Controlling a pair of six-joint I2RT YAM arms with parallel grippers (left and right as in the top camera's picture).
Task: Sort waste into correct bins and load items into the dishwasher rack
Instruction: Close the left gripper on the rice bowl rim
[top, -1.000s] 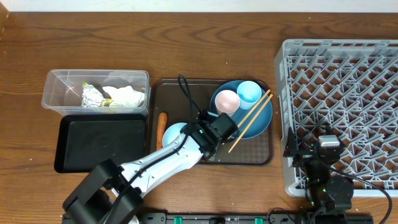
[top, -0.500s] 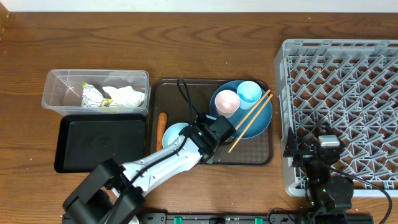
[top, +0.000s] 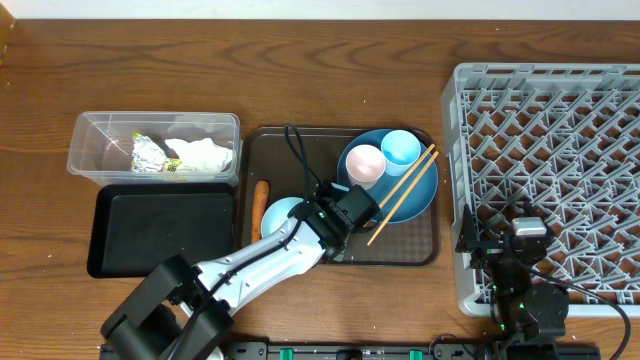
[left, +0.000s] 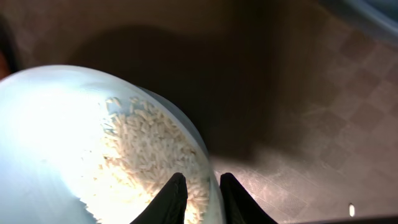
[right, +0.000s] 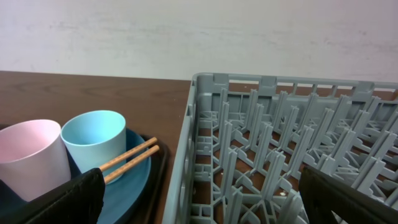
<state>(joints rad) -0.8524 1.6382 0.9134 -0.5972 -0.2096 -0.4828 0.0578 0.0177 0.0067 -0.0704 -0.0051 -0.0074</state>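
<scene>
My left gripper (top: 316, 213) (left: 202, 186) is closing on the rim of the pale bowl (top: 281, 213) (left: 50, 124), one finger inside and one outside. The bowl holds white rice (left: 149, 149). An orange carrot (top: 260, 203) lies beside the bowl. The blue plate (top: 415, 190) carries the pink cup (top: 364, 163), the light blue cup (top: 401, 150) and the chopsticks (top: 402, 195). The clear tub (top: 95, 150) holds tissue (top: 205, 153), foil (top: 147, 153) and a wrapper (top: 172, 165). My right gripper (top: 510, 240) (right: 205, 199) is open over the grey rack (top: 560, 150) (right: 280, 124).
The bowl, carrot and plate sit on a dark brown serving tray (top: 300, 150). The shallow black tray (top: 165, 230) lies left of it, in front of the tub. The right wrist view shows the cups (right: 93, 140) and chopsticks (right: 130, 158) left of the rack.
My left gripper edged slightly down at the bowl's rim. The right arm has not moved.
</scene>
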